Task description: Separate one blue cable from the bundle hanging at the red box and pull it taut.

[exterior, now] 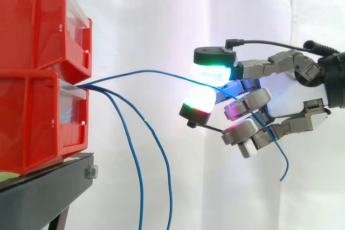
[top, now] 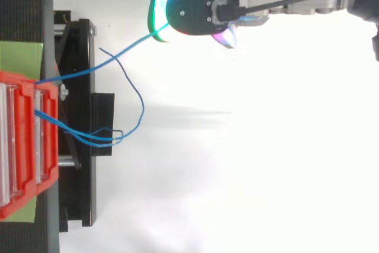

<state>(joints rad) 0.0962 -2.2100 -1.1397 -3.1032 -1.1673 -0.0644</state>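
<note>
Hand (exterior: 285, 100) pinches one blue cable (exterior: 151, 71), apart from the bundle; pull step in hand.
Thin cable runs from the lower red box (exterior: 32, 122) to the glowing pads (exterior: 213, 71) in a shallow arch, not yet taut; its free end dangles under the palm. Two other cables (exterior: 132, 154) hang slack. Next, by my judgement: draw away from the box with a firm pinch.

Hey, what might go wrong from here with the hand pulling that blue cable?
The held cable is pinched between the hand's glowing pads, so it may slip out as tension rises; it bows slightly now. Pulling harder might also tug the lower red bin forward on its stand.
</note>
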